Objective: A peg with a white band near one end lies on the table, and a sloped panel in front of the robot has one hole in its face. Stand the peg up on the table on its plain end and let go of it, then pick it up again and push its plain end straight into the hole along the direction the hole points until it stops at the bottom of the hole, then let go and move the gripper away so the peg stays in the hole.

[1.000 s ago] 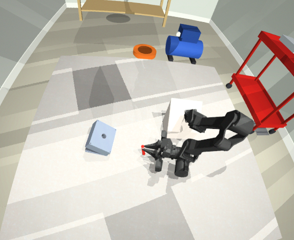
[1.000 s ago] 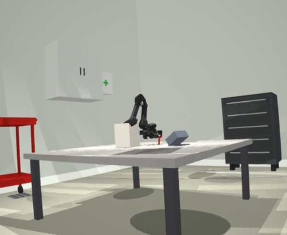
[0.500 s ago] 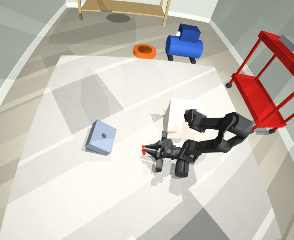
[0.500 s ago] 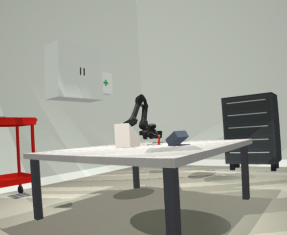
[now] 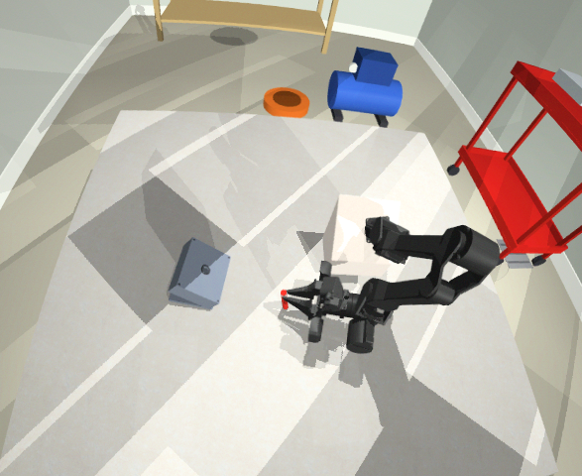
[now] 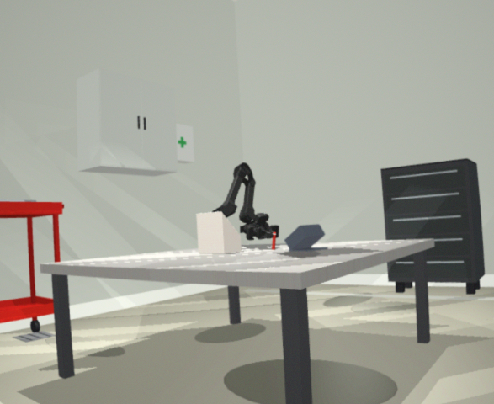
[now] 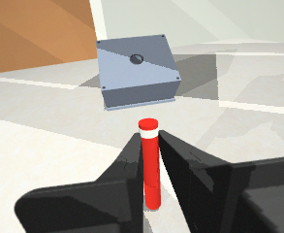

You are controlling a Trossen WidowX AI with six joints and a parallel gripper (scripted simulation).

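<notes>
Between our tool's (image 5: 285,297) (image 6: 274,235) (image 7: 150,146) closed fingers, a red peg (image 5: 285,302) (image 6: 273,241) (image 7: 151,167) stands near-upright before the sloped panel (image 5: 201,279) (image 6: 305,236) (image 7: 138,61); we should seat it squarely (white band up) before releasing.

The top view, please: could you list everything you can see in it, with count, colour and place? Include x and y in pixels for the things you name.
peg (image 5: 284,299) (image 6: 273,241) (image 7: 151,170): one, red, between the jaws
sloped panel (image 5: 203,287) (image 6: 304,237) (image 7: 119,60): one, blue-grey, on the table
block: one, cream, beside the arm
table: one, pale grey, under both
ring: one, orange, beyond the table
compressor: one, blue, right of the ring
cart: one, red, right
shelf: one, tan, far end
arm with jaws: one, black, table's right half
</notes>
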